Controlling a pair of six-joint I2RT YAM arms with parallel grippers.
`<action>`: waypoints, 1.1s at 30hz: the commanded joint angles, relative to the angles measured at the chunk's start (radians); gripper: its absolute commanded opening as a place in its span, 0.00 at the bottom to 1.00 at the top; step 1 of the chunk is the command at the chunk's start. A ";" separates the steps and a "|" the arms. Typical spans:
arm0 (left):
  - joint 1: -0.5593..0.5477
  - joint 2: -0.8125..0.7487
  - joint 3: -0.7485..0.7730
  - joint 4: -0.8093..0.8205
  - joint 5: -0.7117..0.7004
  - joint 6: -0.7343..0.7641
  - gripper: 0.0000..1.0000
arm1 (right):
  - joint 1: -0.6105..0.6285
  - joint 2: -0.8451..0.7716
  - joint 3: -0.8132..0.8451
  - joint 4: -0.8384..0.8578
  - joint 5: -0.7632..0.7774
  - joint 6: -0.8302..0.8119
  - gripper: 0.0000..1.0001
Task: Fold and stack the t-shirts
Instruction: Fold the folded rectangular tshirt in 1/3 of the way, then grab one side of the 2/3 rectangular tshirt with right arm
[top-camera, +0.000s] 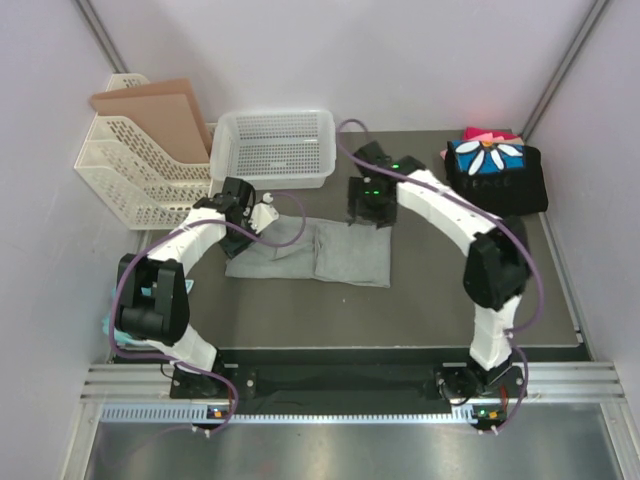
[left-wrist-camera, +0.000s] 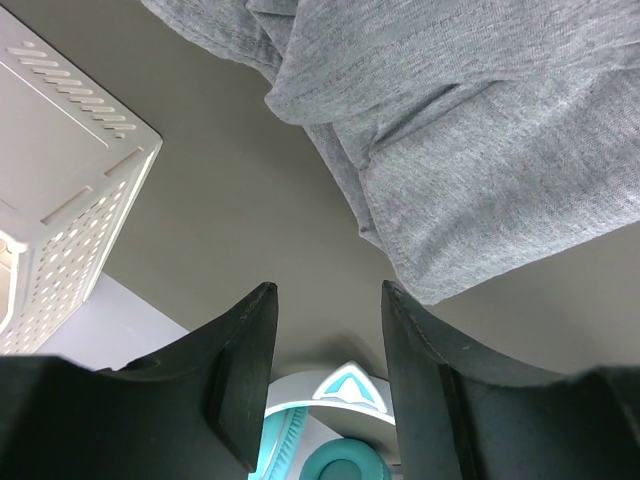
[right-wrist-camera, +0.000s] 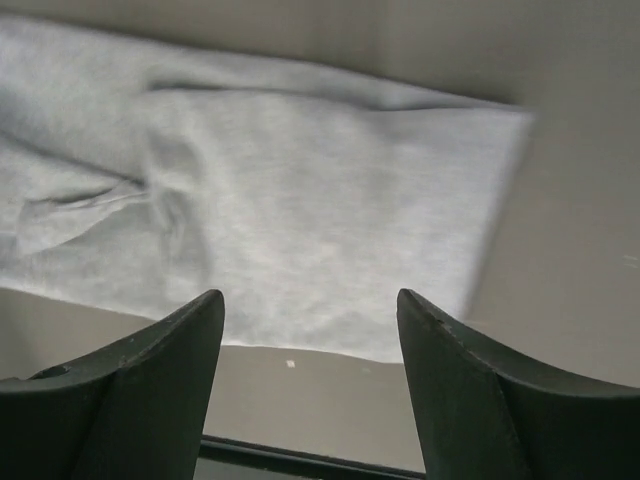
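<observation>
Dark worktop (top-camera: 300, 310) stretches out from my bases. At its middle lies the grey t-shirt (top-camera: 320, 255), partly folded, rumpled on its left. My left end effector (left-wrist-camera: 325, 300) hangs released at the shirt's far left corner, and my right end effector (right-wrist-camera: 310, 300) hangs released over its far right edge. Neither holds anything. Far right sits the folded daisy-print t-shirt (top-camera: 495, 170), a pink t-shirt (top-camera: 488, 134) showing behind it. A white basket (top-camera: 275, 145) stands at the back.
</observation>
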 joint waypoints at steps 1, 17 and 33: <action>0.011 -0.036 0.036 0.011 -0.009 -0.015 0.52 | -0.151 -0.176 -0.274 0.143 -0.054 -0.018 0.68; 0.013 -0.031 0.079 -0.027 -0.004 -0.025 0.52 | -0.330 -0.190 -0.688 0.495 -0.432 -0.023 0.63; 0.014 -0.044 0.070 -0.021 -0.019 -0.016 0.52 | -0.352 -0.071 -0.815 0.707 -0.576 0.066 0.08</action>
